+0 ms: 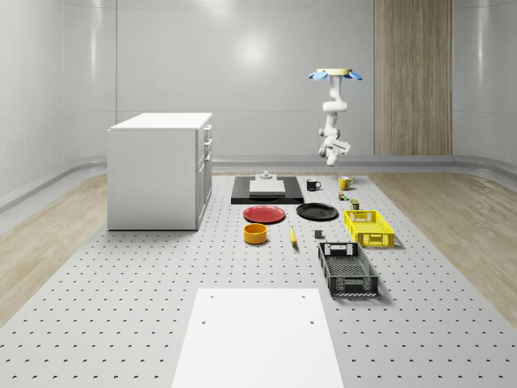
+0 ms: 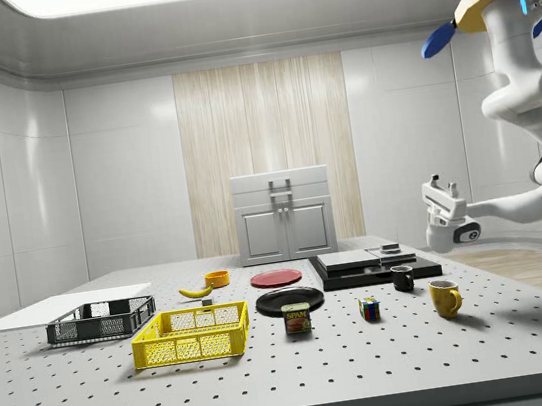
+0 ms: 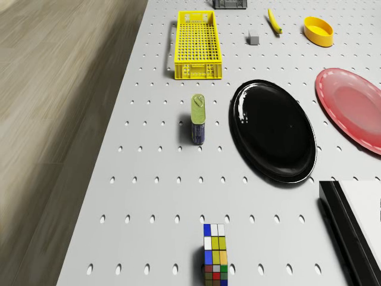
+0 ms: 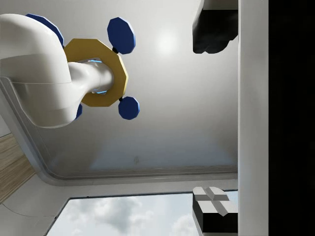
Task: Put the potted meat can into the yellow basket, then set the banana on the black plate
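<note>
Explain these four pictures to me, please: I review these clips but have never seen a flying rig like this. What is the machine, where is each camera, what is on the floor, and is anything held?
These are simulator renders. The machine is a drone carrying a white jointed arm that ends in a gripper. It hovers above the far end of the pegboard table; the gripper hangs in the air, holding nothing.

One camera overlooks the whole scene, one watches from the side, one looks down from the drone, and one sits on the wrist, currently pointing up at the drone and ceiling.

On the table lie the potted meat can, yellow basket, black plate, banana, plus a red plate and a Rubik's cube.
</note>
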